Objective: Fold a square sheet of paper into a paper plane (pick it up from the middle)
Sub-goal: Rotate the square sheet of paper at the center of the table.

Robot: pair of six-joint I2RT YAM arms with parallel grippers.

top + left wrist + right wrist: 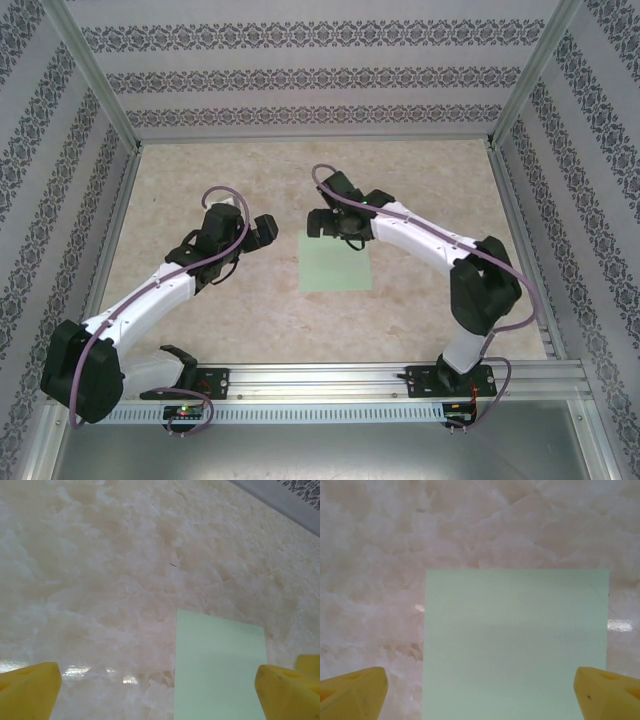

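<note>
The square sheet of paper (337, 268) lies flat and unfolded on the marble-patterned table, pale green, in the middle. The paper plane is out of view. My right gripper (343, 232) hovers over the sheet's far edge. In the right wrist view it (480, 687) is open, its yellow fingertips (352, 692) spread no wider than the sheet (515, 630). My left gripper (260, 233) hangs to the left of the sheet. It (157, 682) is open and empty, with the sheet (220, 665) near its right fingertip (287, 690).
Patterned walls with metal posts (95, 70) enclose the table (200, 180) on three sides. An aluminium rail (330, 382) with the arm bases runs along the near edge.
</note>
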